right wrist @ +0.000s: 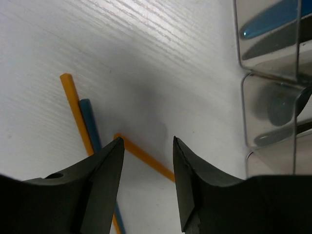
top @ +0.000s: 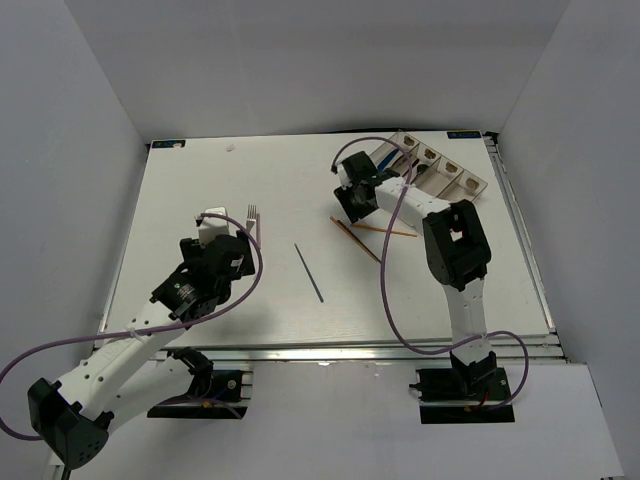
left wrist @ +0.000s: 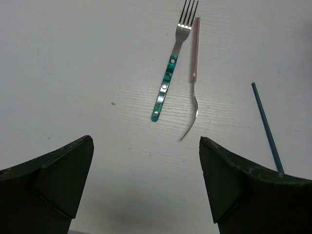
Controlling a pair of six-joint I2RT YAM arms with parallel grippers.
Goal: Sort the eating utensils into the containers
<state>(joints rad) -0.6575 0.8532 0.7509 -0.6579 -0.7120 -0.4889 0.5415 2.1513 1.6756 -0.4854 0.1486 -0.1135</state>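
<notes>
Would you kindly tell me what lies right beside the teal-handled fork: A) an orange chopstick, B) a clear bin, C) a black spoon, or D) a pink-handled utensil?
D: the left wrist view shows a pink-handled utensil lying alongside the teal-handled fork.

A white desk (top: 200, 180) with a faint wood grain fills the scene, edged along its near side by a pale metal rail (top: 330, 349). Plain white walls (top: 300, 60) close it in on the left, back and right. A small blue tag (top: 167, 144) sits at the far left corner, a second blue tag (top: 462, 133) near the far right. A tiny brown speck (left wrist: 113, 103) marks the surface.
</notes>
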